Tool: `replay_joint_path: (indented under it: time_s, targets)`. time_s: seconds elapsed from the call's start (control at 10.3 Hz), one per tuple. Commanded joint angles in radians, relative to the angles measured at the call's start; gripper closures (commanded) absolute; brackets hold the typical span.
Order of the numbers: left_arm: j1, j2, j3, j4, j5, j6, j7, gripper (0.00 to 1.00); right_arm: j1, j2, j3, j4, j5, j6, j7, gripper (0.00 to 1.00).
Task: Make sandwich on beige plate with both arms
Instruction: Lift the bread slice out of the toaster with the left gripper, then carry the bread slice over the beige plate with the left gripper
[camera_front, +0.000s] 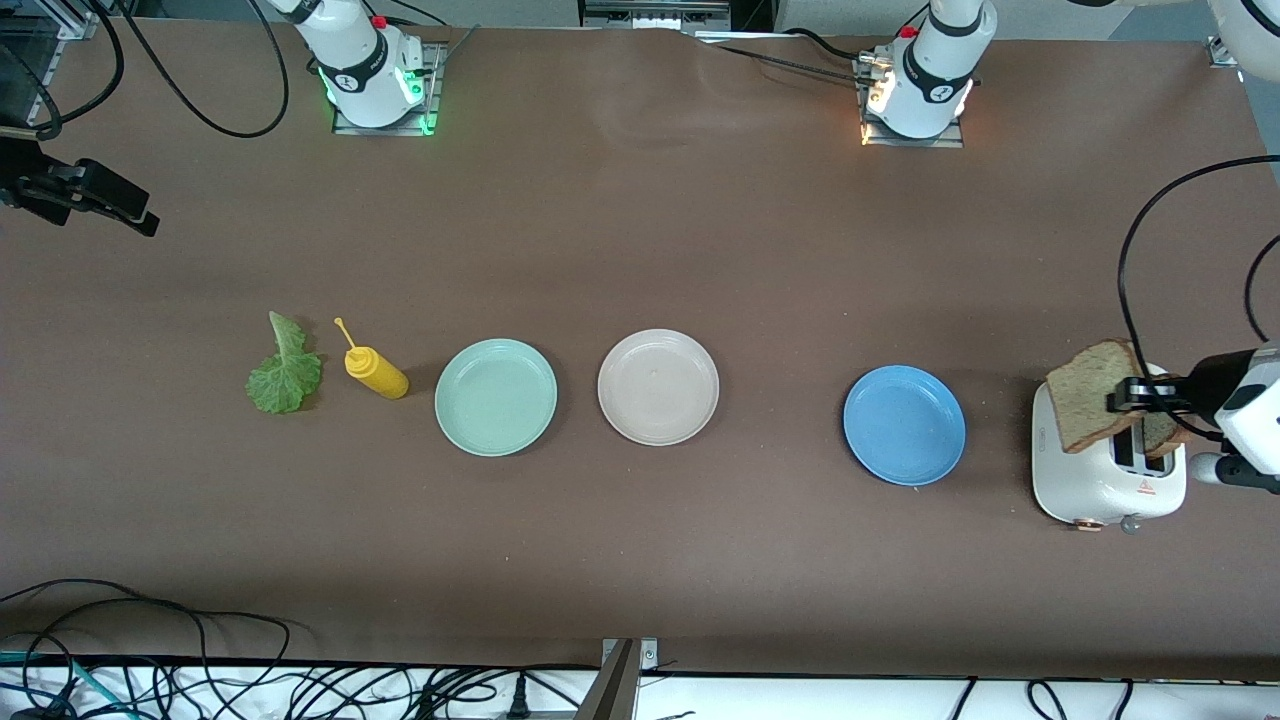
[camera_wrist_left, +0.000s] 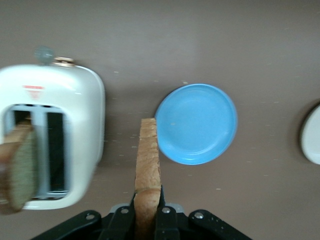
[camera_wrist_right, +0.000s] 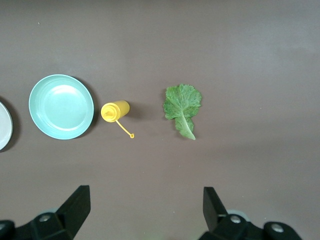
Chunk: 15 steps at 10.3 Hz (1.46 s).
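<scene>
The bread slice (camera_front: 1092, 394) is clamped on edge in the left pincer (camera_front: 1128, 395), lifted over the white toaster (camera_front: 1090, 482) at the left arm's end of the desk (camera_front: 640, 200). A second slice (camera_wrist_left: 19, 172) stands in a toaster slot beside that pincer. The beige plate (camera_front: 658, 386) lies bare near mid-desk, well apart from the left pincer; the blue plate (camera_front: 904, 424) lies between them, with open desk on both its sides. The toaster sits close to the desk's end edge.

The right pincer (camera_wrist_right: 145, 210) hangs with fingers spread wide, holding nothing, over open desk toward the right arm's end. Under its view lie the lettuce leaf (camera_front: 284, 368), the yellow squeeze bottle (camera_front: 375, 370) standing upright just beside the leaf, and the mint-green plate (camera_front: 495, 396) next along, none touching.
</scene>
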<state>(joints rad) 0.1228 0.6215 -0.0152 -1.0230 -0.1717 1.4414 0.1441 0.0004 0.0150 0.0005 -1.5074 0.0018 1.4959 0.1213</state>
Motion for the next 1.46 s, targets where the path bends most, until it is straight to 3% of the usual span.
replay_joint_path:
  time_s: [0.0,0.29,0.49,0.78,0.97,1.36]
  targets:
    - [-0.041,0.003,0.008,-0.052,-0.129,-0.012,-0.105,1.00,-0.002,-0.003,0.003,0.016,0.015,-0.022,0.011,0.00]
    - [-0.098,0.047,0.008,-0.066,-0.268,-0.004,-0.187,1.00,-0.002,-0.003,0.003,0.016,0.015,-0.022,0.011,0.00]
    - [-0.139,0.070,0.006,-0.087,-0.296,0.055,-0.280,1.00,-0.002,-0.003,0.003,0.016,0.015,-0.022,0.011,0.00]
    - [-0.137,0.040,-0.093,-0.265,-0.357,0.326,-0.334,1.00,-0.002,-0.003,0.004,0.016,0.014,-0.022,0.011,0.00]
    - [-0.173,-0.060,-0.124,-0.465,-0.425,0.553,-0.398,1.00,-0.002,-0.004,0.004,0.016,0.014,-0.022,0.011,0.00]
    - [-0.253,-0.112,-0.127,-0.581,-0.601,0.697,-0.460,1.00,-0.002,-0.004,0.004,0.016,0.015,-0.023,0.011,0.00]
